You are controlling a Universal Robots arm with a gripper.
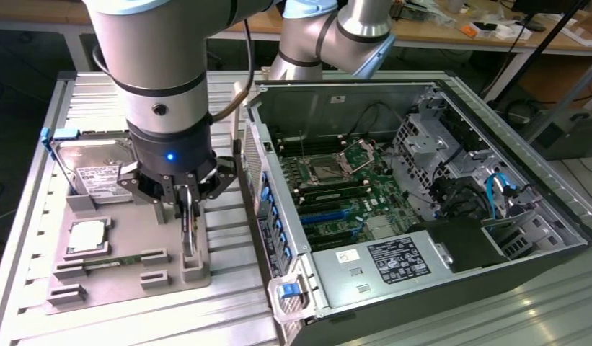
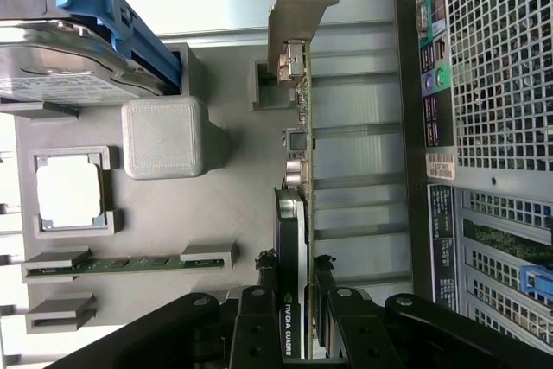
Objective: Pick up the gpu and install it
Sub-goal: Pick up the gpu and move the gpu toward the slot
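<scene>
**Wrist view: gripper pinching the gpu above its grey tray**

I see the gripper (image 2: 294, 272) closed onto the gpu (image 2: 295, 170), one dark finger (image 2: 266, 276) pressed to each face of the thin card, just beside its Nvidia Quadro label. The gpu hangs upright, clear of its slot in the grey tray (image 2: 233, 205). Its silver bracket (image 2: 298, 15) is at the end away from the gripper.

On the same tray lie a hard drive (image 2: 60, 66) with a blue clip, a square processor (image 2: 71, 194) in its recess, and a narrow green memory stick (image 2: 112, 264).

From the exterior view, the arm comes straight down over the tray's edge nearest the open computer case (image 1: 421, 180), which lies on its side at the exterior view's right. A blue light glows on the wrist above the gripper (image 1: 185, 209), and the gpu (image 1: 190, 241) is held upright above the tray (image 1: 122, 281).
</scene>
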